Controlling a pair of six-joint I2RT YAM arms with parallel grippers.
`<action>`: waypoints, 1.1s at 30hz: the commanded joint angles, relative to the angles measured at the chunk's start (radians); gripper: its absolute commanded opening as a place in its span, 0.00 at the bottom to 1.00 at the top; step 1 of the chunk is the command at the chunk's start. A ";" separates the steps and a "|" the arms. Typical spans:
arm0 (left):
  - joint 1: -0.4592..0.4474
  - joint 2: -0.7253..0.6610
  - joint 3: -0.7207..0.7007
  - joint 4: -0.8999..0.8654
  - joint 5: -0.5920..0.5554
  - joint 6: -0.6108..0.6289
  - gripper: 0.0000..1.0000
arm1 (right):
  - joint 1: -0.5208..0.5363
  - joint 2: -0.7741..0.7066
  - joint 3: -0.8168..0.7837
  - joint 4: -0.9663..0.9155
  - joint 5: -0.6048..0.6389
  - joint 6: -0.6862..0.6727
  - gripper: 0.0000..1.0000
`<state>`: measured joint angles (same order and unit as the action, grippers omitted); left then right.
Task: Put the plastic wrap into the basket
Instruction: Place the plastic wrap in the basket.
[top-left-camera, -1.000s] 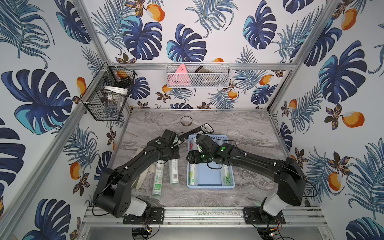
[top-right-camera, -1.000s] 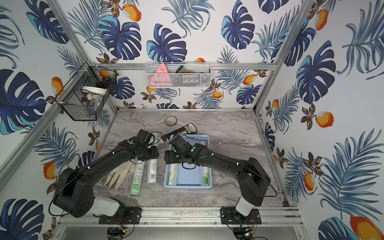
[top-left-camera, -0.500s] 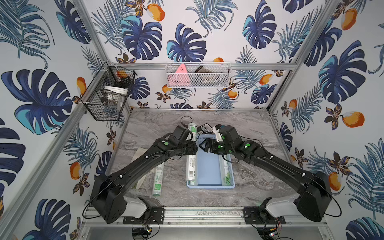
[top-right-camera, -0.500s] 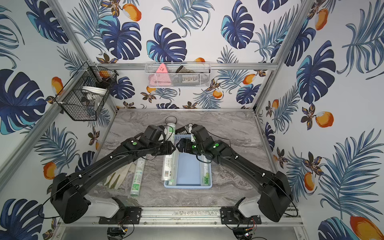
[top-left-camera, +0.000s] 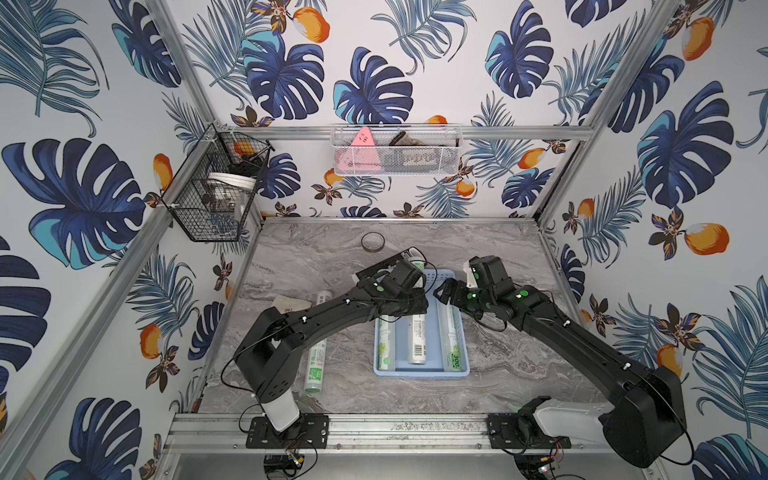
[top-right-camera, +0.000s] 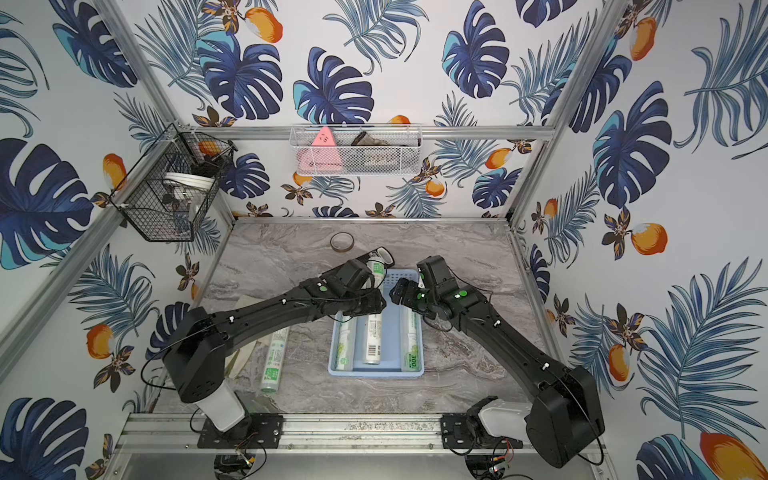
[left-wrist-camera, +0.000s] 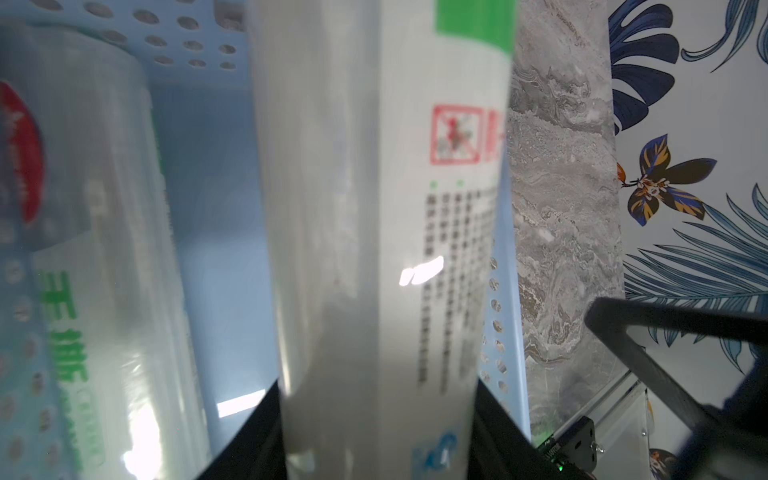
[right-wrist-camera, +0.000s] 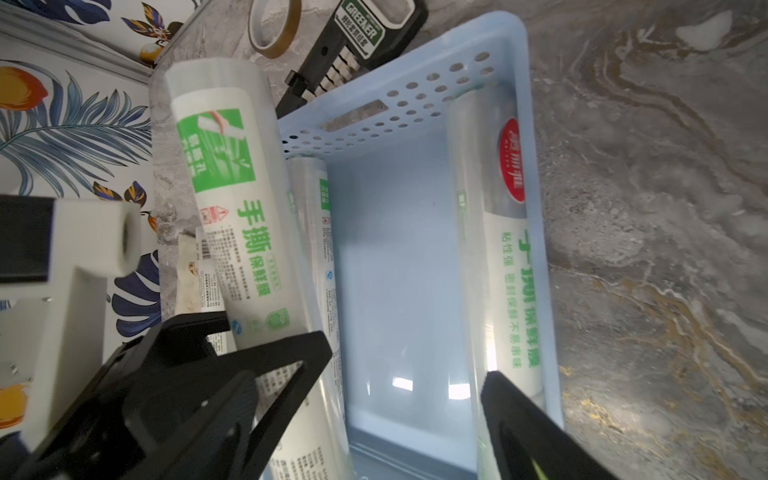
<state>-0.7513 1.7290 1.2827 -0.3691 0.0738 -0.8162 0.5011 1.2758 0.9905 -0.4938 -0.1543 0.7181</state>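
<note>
The light blue basket (top-left-camera: 420, 372) (top-right-camera: 376, 372) sits mid-table. Two plastic wrap rolls lie in it, one along the left wall (top-left-camera: 386, 345) and one along the right wall (top-left-camera: 454, 349) (right-wrist-camera: 509, 257). My left gripper (top-left-camera: 415, 305) (left-wrist-camera: 376, 419) is shut on a third roll (top-left-camera: 417, 340) (left-wrist-camera: 382, 249) (right-wrist-camera: 232, 208). That roll hangs lengthwise over the basket's middle, its far end past the far rim. My right gripper (top-left-camera: 441, 291) (right-wrist-camera: 399, 395) stands open above the far right of the basket, holding nothing. Another roll (top-left-camera: 316, 361) (top-right-camera: 274, 357) lies on the table to the left.
A tape ring (top-left-camera: 372, 242) and a black tool with a green label (right-wrist-camera: 361, 29) lie just beyond the basket. A beige cloth (top-left-camera: 286, 301) lies at the left wall. A black wire basket (top-left-camera: 212, 187) and a white mesh basket (top-left-camera: 395, 151) hang on the walls.
My left gripper has lifted a roll from the table left of the basket and carried it over the basket's middle. My right gripper has moved right and stayed open.
</note>
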 joint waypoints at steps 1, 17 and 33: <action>-0.021 0.048 0.042 0.077 0.011 -0.029 0.20 | -0.007 -0.005 -0.011 -0.029 -0.015 0.013 0.89; -0.044 0.139 0.002 0.100 0.057 -0.076 0.22 | -0.009 0.037 -0.013 -0.062 0.046 0.010 0.91; -0.044 0.196 0.033 0.079 0.101 -0.098 0.27 | -0.009 0.097 0.002 -0.115 0.157 -0.016 0.92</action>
<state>-0.7952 1.9182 1.3033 -0.3069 0.1486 -0.8944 0.4915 1.3697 0.9833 -0.5835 -0.0383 0.7208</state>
